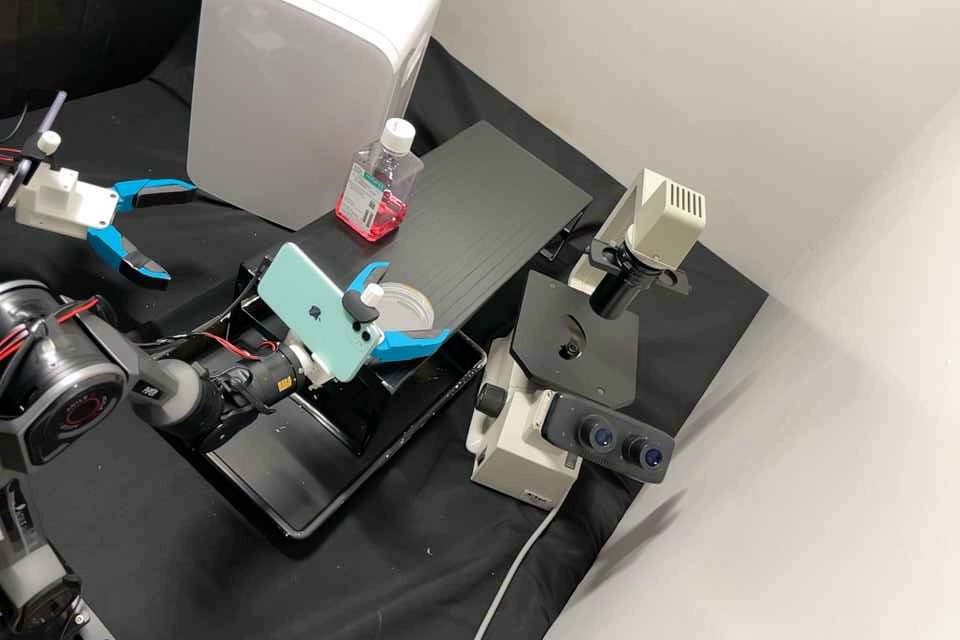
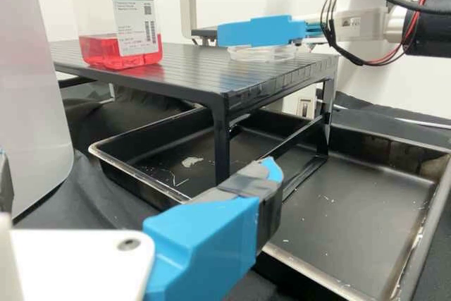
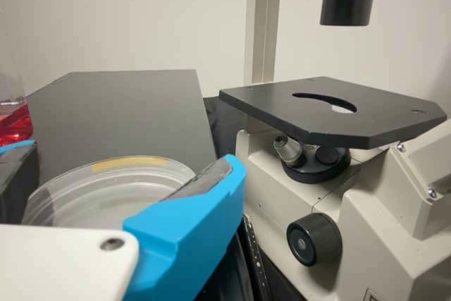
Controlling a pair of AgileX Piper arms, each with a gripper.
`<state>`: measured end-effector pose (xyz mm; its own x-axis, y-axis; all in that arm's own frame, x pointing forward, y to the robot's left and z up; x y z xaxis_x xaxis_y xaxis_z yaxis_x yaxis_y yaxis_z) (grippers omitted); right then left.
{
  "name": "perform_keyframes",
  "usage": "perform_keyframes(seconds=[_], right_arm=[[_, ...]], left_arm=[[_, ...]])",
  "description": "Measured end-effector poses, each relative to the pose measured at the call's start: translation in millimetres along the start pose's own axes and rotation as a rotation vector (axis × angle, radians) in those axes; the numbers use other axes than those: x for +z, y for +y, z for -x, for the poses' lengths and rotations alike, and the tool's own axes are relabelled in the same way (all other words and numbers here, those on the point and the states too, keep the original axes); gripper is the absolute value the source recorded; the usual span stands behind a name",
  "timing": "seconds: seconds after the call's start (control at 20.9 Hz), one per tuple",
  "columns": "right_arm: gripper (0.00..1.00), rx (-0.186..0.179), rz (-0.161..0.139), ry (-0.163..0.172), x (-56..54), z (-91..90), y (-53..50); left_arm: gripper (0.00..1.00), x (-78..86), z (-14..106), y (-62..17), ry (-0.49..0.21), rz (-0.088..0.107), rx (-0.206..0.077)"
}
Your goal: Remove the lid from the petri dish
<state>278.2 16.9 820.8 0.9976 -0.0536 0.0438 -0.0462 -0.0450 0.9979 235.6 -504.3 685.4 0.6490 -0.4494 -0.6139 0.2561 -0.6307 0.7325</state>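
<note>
petri dish (image 3: 99, 195) partly hidden behind right gripper (image 1: 413, 303), flask (image 2: 116, 12) top cut off, microscope (image 3: 366, 209) body cropped

Two end effectors (image 1: 172, 228) (image 1: 416, 298), one petri dish (image 1: 400, 305), one flask (image 1: 372, 190), one microscope (image 1: 570, 400), one tray (image 1: 270, 460), one rack (image 1: 500, 190), one white box (image 1: 310, 60).

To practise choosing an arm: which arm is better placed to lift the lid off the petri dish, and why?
Right. The right gripper straddles the petri dish on the black shelf, beside the microscope; the left gripper hangs open off to the side, away from the shelf.
</note>
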Motion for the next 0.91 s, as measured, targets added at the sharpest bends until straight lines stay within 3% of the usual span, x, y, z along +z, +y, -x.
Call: perform_keyframes(seconds=[0.91], right_arm=[[0.00,0.008,0.000,0.009,-0.3,-0.3,0.3]], left_arm=[[1.00,0.0,0.0,0.0,0.000,0.000,0.000]])
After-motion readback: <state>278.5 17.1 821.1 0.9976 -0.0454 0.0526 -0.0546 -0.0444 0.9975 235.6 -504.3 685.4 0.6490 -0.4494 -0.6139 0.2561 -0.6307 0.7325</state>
